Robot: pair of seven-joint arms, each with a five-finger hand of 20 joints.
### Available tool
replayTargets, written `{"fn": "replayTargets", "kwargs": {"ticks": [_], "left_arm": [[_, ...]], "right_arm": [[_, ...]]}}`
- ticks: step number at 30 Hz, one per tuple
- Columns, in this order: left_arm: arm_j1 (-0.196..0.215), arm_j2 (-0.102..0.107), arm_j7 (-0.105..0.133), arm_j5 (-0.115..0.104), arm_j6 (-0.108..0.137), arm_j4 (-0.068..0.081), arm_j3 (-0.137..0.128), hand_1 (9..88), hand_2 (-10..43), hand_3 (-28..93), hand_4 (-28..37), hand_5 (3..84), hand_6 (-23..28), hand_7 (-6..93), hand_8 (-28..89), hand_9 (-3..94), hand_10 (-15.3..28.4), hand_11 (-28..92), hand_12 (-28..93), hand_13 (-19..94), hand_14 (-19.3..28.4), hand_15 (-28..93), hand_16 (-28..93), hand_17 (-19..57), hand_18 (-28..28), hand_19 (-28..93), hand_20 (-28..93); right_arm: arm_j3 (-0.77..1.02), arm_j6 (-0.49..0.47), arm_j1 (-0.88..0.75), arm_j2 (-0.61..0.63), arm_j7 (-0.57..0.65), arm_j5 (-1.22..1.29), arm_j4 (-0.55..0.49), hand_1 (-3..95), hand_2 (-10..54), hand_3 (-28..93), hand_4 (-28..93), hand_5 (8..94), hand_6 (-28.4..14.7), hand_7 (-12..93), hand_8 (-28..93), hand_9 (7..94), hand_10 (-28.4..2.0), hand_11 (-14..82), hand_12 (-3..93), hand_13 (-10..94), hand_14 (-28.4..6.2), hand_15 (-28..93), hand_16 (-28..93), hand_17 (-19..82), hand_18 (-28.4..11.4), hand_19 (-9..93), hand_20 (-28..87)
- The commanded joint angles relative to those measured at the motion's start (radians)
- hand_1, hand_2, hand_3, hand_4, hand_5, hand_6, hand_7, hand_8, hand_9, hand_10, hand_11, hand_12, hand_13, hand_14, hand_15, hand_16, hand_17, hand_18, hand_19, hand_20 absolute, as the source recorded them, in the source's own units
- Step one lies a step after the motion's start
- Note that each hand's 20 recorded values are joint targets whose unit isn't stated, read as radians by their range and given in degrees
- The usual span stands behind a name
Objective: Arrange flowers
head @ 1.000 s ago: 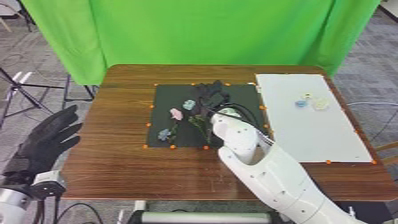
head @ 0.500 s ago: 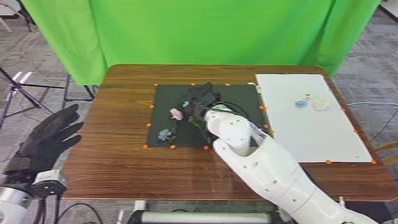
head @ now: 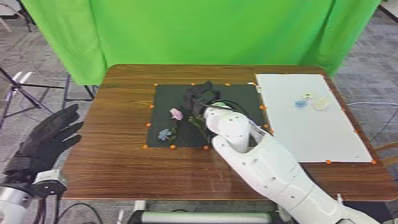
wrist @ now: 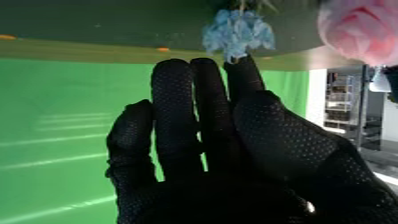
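In the head view my right hand (head: 201,96) is over the black mat (head: 244,95), just above and right of the pink flower (head: 176,114). A blue flower (head: 164,134) lies lower on the mat, and green stems (head: 197,121) lie by the right wrist. My right hand (wrist: 209,135) has its fingers straight in the right wrist view, the tips up against a blue flower (wrist: 238,32); whether they touch it I cannot tell. Close by is a pink rose (wrist: 360,30). My left hand (head: 46,142) is open beyond the table's left edge.
A white board (head: 311,135) covers the table's right part, with a blue flower (head: 300,104), a pale yellow flower (head: 321,104) and a small yellowish one (head: 308,95) on it. Orange dots mark the edges of mat and board. A green curtain (head: 213,35) hangs behind the brown table (head: 124,165).
My right hand has moved left over the mat and now covers the upper blue flower that showed beside it a second ago. The left hand has kept still.
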Motion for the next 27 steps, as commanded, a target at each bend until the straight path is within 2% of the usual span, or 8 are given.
{"fn": "replayTargets", "kwargs": {"ticks": [1,7,15,27], "left_arm": [[0.001,0.002,-0.009,0.001,0.000,0.004,0.004,24.0,-1.7,70,-27.4,20.2,0.8,21.0,-11,18.2,8.8,9,20,12,12.1,16,7,-13.1,18.1,34,9],[0.007,-0.002,-0.006,0.001,0.004,0.002,-0.001,24.1,-1.7,70,-27.5,20.1,0.8,21.1,-11,18.2,8.8,9,20,12,12.1,16,6,-13.2,18.1,34,9],[0.010,-0.004,-0.004,0.001,0.005,0.002,-0.001,24.1,-1.7,70,-27.3,20.2,0.8,21.1,-11,18.3,8.8,8,20,12,12.0,16,6,-13.2,18.1,34,9],[0.010,-0.008,-0.007,0.001,0.004,0.003,-0.002,24.1,-1.6,70,-27.3,20.2,0.8,21.1,-11,18.3,8.9,9,20,12,12.0,16,6,-13.2,18.1,34,9]], "right_arm": [[0.002,-0.042,0.018,-0.010,-0.001,-0.021,0.020,18.4,32.0,93,25,48.4,-0.7,21,-15,51.0,-7.2,9.6,12.9,42,-13.0,73,25,13,-19.5,79,61],[0.000,-0.020,0.006,0.004,-0.002,-0.028,-0.002,19.3,30.7,93,24,52.0,-0.2,23,-15,54.4,-7.9,12.0,14.3,43,-12.7,73,26,14,-19.5,79,61],[0.000,0.001,-0.007,0.017,-0.001,-0.022,-0.037,20.7,25.7,93,22,56.5,-0.2,26,-15,58.5,-9.6,15.0,16.3,45,-12.8,73,30,14,-19.4,80,61],[0.004,-0.020,-0.021,0.024,-0.016,-0.020,-0.054,20.0,23.5,93,21,60.2,1.3,27,-16,63.9,-9.5,16.4,17.2,46,-12.9,73,31,14,-19.5,79,61]]}}
